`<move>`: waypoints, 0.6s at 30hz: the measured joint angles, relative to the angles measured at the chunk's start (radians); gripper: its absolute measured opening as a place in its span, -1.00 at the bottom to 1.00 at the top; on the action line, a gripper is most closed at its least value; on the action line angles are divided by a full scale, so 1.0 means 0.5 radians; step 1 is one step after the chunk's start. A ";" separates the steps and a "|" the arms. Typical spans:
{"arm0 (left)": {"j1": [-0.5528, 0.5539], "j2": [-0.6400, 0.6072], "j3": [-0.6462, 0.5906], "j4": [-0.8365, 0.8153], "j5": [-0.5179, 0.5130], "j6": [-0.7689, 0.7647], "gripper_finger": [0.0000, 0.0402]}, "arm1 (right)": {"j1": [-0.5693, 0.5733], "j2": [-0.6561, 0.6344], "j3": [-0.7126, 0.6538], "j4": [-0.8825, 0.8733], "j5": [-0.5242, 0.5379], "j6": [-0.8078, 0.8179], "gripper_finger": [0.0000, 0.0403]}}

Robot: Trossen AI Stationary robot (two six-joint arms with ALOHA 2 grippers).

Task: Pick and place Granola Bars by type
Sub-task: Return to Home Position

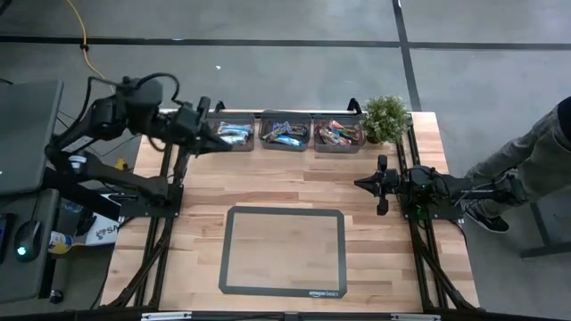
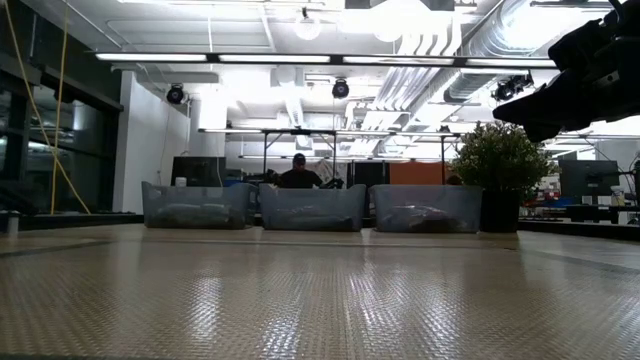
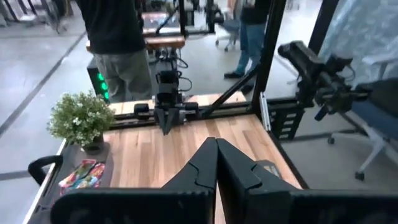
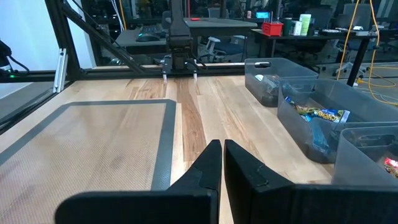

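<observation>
Item count:

- Worktop point(image 1: 268, 183): one.
- Bins: three, namely left bin point(image 1: 241, 148), middle bin point(image 1: 285, 148) and right bin point(image 1: 337, 149).
- Bars point(image 1: 284, 134): several in each of the three bins. The exact number per bin cannot be read.
- Plant point(image 1: 385, 116): one.
- Mat point(image 1: 284, 250): one.
- Arms: two, each with one claw, namely left claw point(image 1: 225, 143) and right claw point(image 1: 361, 185).
- Persons: one in the high view, one in the low view, two in the left wrist view.
</observation>
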 joint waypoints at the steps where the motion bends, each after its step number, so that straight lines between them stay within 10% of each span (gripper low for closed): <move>1: 0.000 -0.079 -0.117 0.080 0.003 -0.025 -1.00 | 0.000 0.000 0.000 0.000 0.000 0.000 -0.99; 18: 0.000 -1.259 -1.647 1.052 -0.110 -0.327 -1.00 | 0.000 0.000 0.000 0.000 0.000 0.000 -0.99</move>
